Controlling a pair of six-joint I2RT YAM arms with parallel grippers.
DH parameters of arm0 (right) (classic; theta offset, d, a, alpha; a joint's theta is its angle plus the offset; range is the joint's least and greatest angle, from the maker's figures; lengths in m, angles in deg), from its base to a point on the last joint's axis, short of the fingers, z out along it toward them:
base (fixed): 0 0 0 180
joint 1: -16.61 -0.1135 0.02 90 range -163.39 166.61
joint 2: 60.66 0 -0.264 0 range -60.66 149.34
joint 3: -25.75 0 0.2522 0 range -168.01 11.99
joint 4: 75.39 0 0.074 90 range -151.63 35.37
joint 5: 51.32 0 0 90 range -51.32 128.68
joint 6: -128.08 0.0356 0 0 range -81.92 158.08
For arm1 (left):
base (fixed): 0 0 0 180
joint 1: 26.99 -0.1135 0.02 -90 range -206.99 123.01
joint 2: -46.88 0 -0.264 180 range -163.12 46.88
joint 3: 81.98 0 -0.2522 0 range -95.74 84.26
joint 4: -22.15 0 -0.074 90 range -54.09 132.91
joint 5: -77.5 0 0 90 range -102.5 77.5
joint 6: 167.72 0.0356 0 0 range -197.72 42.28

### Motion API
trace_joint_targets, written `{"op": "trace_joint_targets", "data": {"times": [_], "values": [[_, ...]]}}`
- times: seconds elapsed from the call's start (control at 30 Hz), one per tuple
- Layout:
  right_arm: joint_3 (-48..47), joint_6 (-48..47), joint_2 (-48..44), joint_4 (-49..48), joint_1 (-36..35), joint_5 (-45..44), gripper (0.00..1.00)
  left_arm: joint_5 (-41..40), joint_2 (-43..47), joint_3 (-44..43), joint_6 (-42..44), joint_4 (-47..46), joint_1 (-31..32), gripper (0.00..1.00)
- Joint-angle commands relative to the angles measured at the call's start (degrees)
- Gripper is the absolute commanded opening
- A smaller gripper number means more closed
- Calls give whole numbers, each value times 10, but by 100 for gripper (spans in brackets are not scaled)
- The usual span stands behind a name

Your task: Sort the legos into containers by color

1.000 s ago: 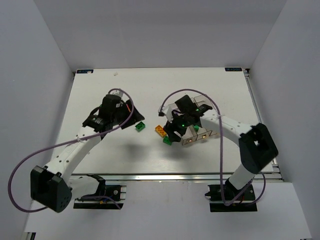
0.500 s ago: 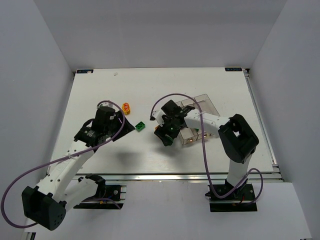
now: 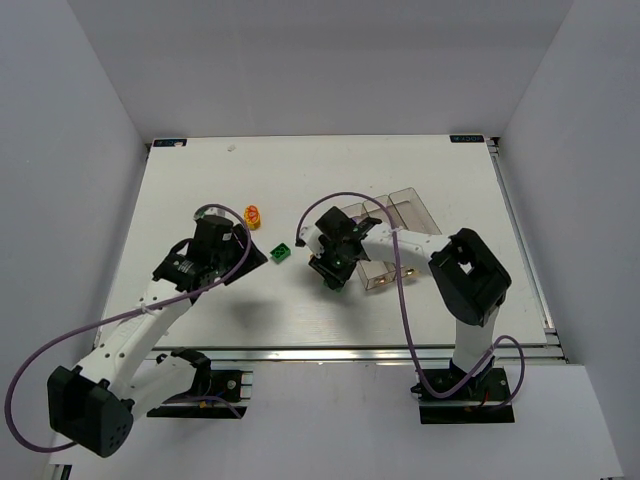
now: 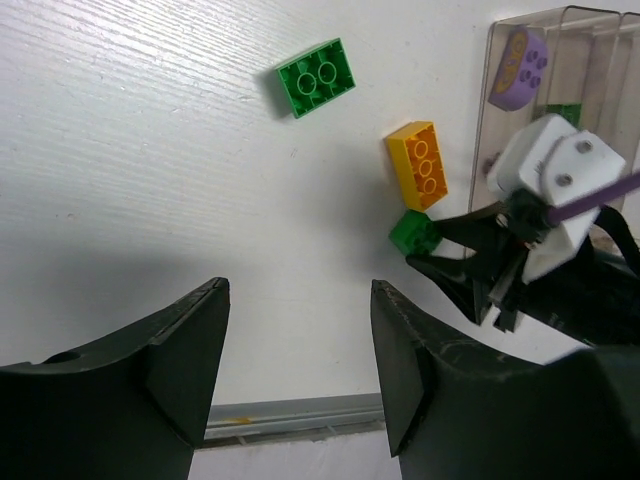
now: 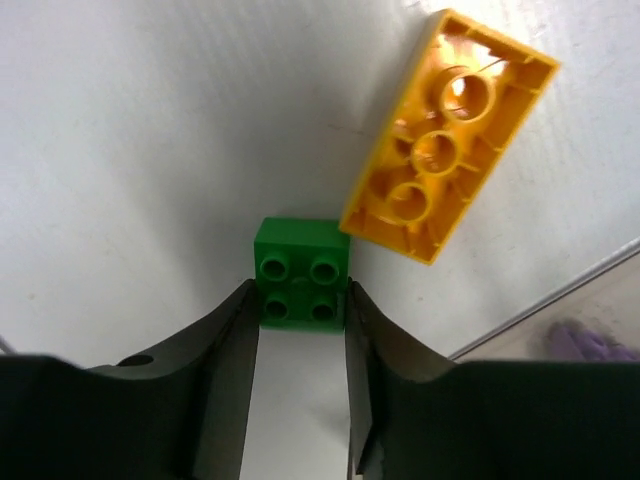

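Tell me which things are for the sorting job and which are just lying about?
For the job: small green square plastic brick; long yellow-orange plastic brick; green rectangular plastic brick; purple plastic brick; clear plastic bins.
Just lying about: purple cables; blue corner marks.

A white wood-grain laminate tabletop (image 3: 200, 180) fills the middle. Plain pale grey wall panels (image 3: 320, 60) box it in at 9, 12 and 3 o'clock. A silver metal rail (image 3: 330, 353) edges it at 6 o'clock. The light is soft and even, and the shadows are faint.
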Motion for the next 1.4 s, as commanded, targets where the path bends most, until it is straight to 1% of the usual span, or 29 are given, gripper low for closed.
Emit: {"op": "trace_joint_targets", "data": {"times": [0.0,0.03,0.1,0.13,0.2,0.23,0.27,0.3,0.33,0.37,0.4,0.47,0.5,0.6,0.63,0.77,0.93,1.03,1.07,1.1,1.13,1.17,1.2,1.27,1.37], "values": [[1,-21,-55,24,4,63,0,-10,-19,6,3,-26,0,68],[-1,-44,-70,47,6,111,0,-9,-35,3,11,-33,0,68],[-5,-56,-105,62,12,149,0,-3,-55,-3,21,-43,0,69],[-12,-60,-138,66,20,180,0,-2,-63,-7,32,-54,0,69],[-19,-49,-182,58,36,192,0,4,-96,-14,47,-65,0,69],[-25,-36,-190,52,52,190,0,5,-108,-22,56,-77,0,69],[-45,-2,-195,47,62,189,0,8,-134,-26,81,-84,0,69],[-59,11,-193,51,98,182,0,11,-149,-31,96,-90,0,69],[-73,24,-189,58,113,175,0,10,-163,-44,129,-98,0,69],[-95,46,-183,68,124,168,0,10,-193,-50,144,-103,0,69],[-101,54,-178,70,158,145,0,11,-206,-57,162,-105,0,69],[-101,58,-176,70,178,111,0,12,-233,-79,210,-110,0,69],[-102,56,-169,74,203,83,0,14,-256,-86,226,-113,0,69],[-114,58,-142,113,236,61,0,27,-290,-112,296,-119,0,68],[-111,58,-140,113,257,62,0,56,-296,-118,327,-126,0,69],[-98,59,-122,110,282,65,0,85,-321,-144,385,-126,0,70],[-89,49,-96,109,301,42,0,119,-356,-179,452,-109,0,74],[-95,47,-70,117,315,47,9,124,-374,-192,477,-106,0,75],[-96,44,-64,117,322,49,19,124,-386,-195,482,-105,0,75],[-96,41,-63,116,323,57,25,121,-392,-202,482,-102,5,75],[-99,38,-62,118,323,61,31,121,-397,-205,502,-100,5,75],[-102,33,-61,119,324,65,44,121,-407,-207,505,-99,5,75],[-104,31,-60,122,323,70,48,124,-412,-209,512,-99,5,75],[-115,27,-58,131,327,77,65,126,-429,-219,520,-93,5,75],[-120,23,-64,133,330,96,73,115,-444,-232,537,-84,11,75]]}}
